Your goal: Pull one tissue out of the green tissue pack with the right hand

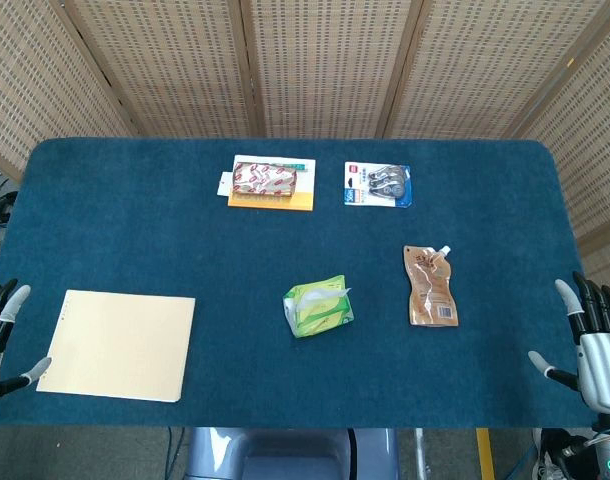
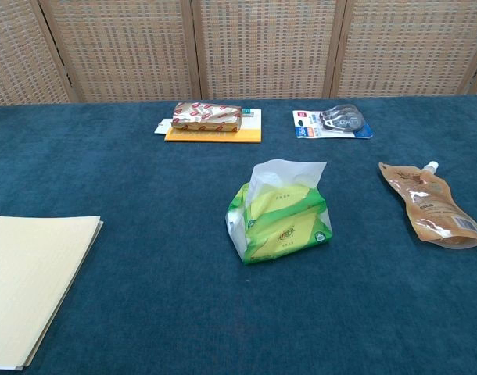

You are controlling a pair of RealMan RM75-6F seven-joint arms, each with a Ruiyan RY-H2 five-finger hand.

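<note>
We see the green tissue pack [image 1: 318, 308] near the middle of the table [image 1: 105, 190], one tissue [image 2: 285, 170] standing up from it. Our right hand [image 1: 593, 340], fingers spread and empty, waits well apart at the right edge.

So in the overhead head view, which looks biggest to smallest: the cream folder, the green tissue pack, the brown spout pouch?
1. Cream folder, by far the largest.
2 and 3. Green tissue pack and brown spout pouch look too alike to rank: the pouch is longer and narrower, the pack squarer.
</note>
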